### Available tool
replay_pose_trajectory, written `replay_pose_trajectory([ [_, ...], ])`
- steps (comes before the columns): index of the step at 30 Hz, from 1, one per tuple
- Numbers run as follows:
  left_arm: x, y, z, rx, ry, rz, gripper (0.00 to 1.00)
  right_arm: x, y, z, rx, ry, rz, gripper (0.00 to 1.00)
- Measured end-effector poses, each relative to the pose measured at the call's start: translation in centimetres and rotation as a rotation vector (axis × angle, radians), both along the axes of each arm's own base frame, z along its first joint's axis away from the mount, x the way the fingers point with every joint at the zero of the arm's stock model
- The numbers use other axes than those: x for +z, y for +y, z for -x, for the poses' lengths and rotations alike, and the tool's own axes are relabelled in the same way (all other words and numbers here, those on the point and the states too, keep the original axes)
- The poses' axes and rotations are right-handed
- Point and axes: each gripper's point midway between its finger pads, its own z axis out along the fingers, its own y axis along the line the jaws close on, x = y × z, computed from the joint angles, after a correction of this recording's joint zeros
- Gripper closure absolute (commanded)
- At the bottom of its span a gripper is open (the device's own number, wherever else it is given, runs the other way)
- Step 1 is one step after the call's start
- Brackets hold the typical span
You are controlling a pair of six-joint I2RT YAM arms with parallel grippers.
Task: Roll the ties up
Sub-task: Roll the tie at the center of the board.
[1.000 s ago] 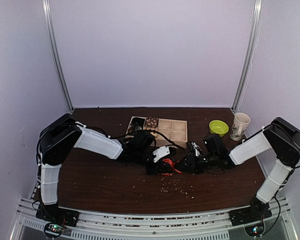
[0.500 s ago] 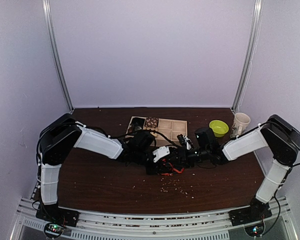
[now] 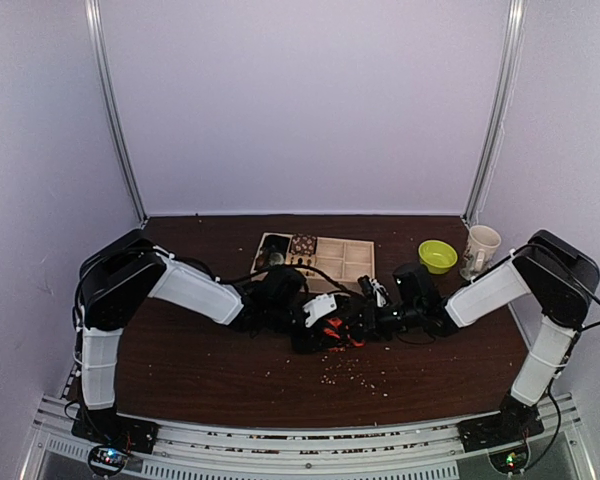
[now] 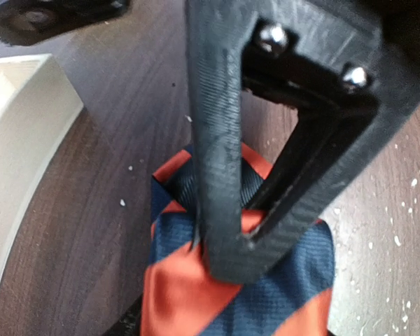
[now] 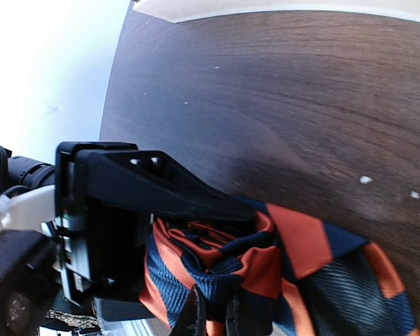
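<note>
The tie (image 3: 337,332), striped red-orange and dark navy, lies partly rolled on the dark wooden table in front of the tray. My left gripper (image 3: 323,322) is half open over the roll. In the left wrist view its fingers (image 4: 227,245) press on the tie (image 4: 238,301). My right gripper (image 3: 366,316) meets it from the right. In the right wrist view the roll (image 5: 266,266) sits under the left gripper's finger (image 5: 168,192). The right gripper (image 5: 213,318) pinches a fold of the roll at the frame's bottom edge.
A wooden compartment tray (image 3: 346,263) stands just behind the grippers, with a patterned fabric roll (image 3: 302,243) in it; its edge shows in the left wrist view (image 4: 14,140). A green bowl (image 3: 437,255) and a white cup (image 3: 479,251) stand at the back right. Crumbs (image 3: 355,372) dot the table.
My right gripper has moved left to the roll at the left gripper and closed on it. The left gripper has stayed nearly in place.
</note>
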Motion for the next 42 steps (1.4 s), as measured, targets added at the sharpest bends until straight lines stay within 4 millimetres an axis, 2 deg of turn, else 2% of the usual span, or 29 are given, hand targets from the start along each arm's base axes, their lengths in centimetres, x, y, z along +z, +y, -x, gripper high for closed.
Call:
replay_pose_trajectory([
  [9, 1.9, -1.5, -0.1, -0.006, -0.006, 0.136, 0.44, -1.0, -1.5, -0.6, -0.024, -0.007, 0.018, 1.00],
  [13, 1.8, -2.1, 0.0, -0.017, 0.003, 0.183, 0.43, -1.5, -2.1, -0.8, -0.030, -0.006, 0.031, 1.00],
  [17, 1.6, -2.7, -0.1, -0.022, 0.008, 0.208, 0.47, -1.7, -2.5, -0.9, -0.034, -0.002, 0.038, 1.00],
  [19, 1.5, -2.8, -0.2, -0.024, 0.010, 0.205, 0.55, -1.7, -2.6, -0.9, -0.035, 0.000, 0.040, 0.99],
  [23, 1.1, -2.8, -0.2, -0.032, 0.001, 0.183, 0.68, -1.4, -2.7, -1.0, -0.035, -0.010, 0.040, 0.65],
  [26, 1.1, -2.8, -0.1, -0.046, -0.023, 0.174, 0.70, -1.5, -3.5, -0.5, -0.053, 0.021, 0.056, 0.51],
  [30, 1.0, -2.8, 0.0, -0.062, -0.050, 0.167, 0.70, -0.9, -4.6, -0.3, -0.066, 0.039, 0.059, 0.47],
  [34, 1.0, -2.8, 0.0, -0.070, -0.058, 0.160, 0.70, -1.2, -5.6, -0.2, -0.080, 0.074, 0.068, 0.45],
  [37, 1.0, -2.8, 0.0, -0.073, -0.059, 0.157, 0.70, -1.1, -5.7, -0.4, -0.075, 0.078, 0.078, 0.38],
  [42, 1.0, -2.8, 0.0, -0.075, -0.061, 0.155, 0.70, -1.0, -5.0, -0.8, -0.052, 0.078, 0.075, 0.40],
])
